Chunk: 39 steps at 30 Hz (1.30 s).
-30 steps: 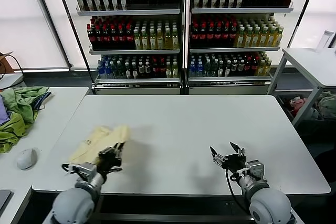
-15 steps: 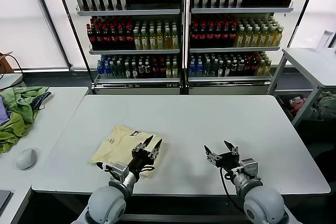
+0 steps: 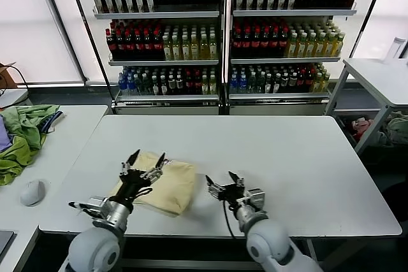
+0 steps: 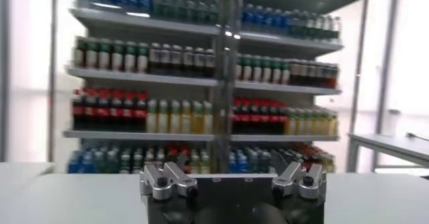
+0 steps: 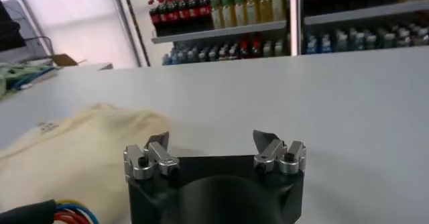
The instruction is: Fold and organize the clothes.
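Pale yellow T-shirt [image 3: 160, 181], folded, lies near the white table [image 3: 287, 151]'s front-left edge; broad bare tabletop to its right and rear. Left gripper [image 3: 141, 163]: fingers spread wide, empty, apparently poised over the shirt's left part. Right gripper [image 3: 224, 183]: wide open, empty, just beside the shirt's right edge.

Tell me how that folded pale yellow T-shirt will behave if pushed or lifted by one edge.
The T-shirt probably flops: its folded edges sag softly on the white table. It looks thin, so likely light. A push from the right end effector, open beside it, may bunch the layers rather than slide them whole.
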Each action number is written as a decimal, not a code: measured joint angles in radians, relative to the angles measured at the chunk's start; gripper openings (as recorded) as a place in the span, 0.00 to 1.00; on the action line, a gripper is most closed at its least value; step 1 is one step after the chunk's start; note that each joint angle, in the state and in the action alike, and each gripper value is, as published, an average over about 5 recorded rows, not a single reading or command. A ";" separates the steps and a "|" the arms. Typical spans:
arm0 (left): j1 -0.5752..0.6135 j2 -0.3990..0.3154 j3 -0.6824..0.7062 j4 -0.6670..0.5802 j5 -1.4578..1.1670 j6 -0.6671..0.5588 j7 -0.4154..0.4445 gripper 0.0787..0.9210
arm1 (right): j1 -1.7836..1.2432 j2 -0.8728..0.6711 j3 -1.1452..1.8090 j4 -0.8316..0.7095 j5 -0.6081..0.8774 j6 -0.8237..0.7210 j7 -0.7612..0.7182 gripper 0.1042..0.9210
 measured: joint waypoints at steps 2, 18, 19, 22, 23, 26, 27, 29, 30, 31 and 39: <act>0.020 0.000 -0.034 -0.005 -0.005 -0.012 -0.006 0.88 | 0.029 0.042 -0.031 -0.041 0.015 0.007 0.014 0.88; 0.114 -0.002 -0.155 -0.037 -0.019 -0.057 -0.034 0.88 | 0.158 0.239 -0.128 -0.257 0.100 0.046 0.119 0.47; 0.117 -0.003 -0.157 -0.038 -0.019 -0.058 -0.035 0.88 | 0.162 0.240 -0.128 -0.263 0.101 0.047 0.121 0.44; 0.124 -0.002 -0.164 -0.040 -0.020 -0.062 -0.037 0.88 | 0.176 0.236 -0.128 -0.280 0.098 0.045 0.125 0.34; 0.127 -0.001 -0.166 -0.040 -0.021 -0.063 -0.038 0.88 | 0.180 0.233 -0.127 -0.285 0.094 0.043 0.126 0.29; 0.133 0.003 -0.172 -0.040 -0.024 -0.066 -0.038 0.88 | 0.194 0.217 -0.121 -0.301 0.078 0.036 0.123 0.19; 0.135 0.005 -0.174 -0.041 -0.025 -0.067 -0.039 0.88 | 0.198 0.210 -0.118 -0.306 0.071 0.033 0.121 0.16; 0.140 0.009 -0.176 -0.044 -0.028 -0.068 -0.038 0.88 | 0.208 0.195 -0.110 -0.315 0.054 0.026 0.112 0.10; 0.143 0.010 -0.178 -0.045 -0.029 -0.068 -0.038 0.88 | 0.214 0.186 -0.105 -0.320 0.044 0.021 0.105 0.09; 0.145 0.012 -0.178 -0.047 -0.029 -0.068 -0.038 0.88 | 0.220 0.177 -0.099 -0.324 0.034 0.017 0.098 0.09; 0.150 0.016 -0.172 -0.062 -0.016 -0.066 -0.037 0.88 | 0.294 0.086 -0.051 -0.383 -0.067 -0.015 -0.009 0.08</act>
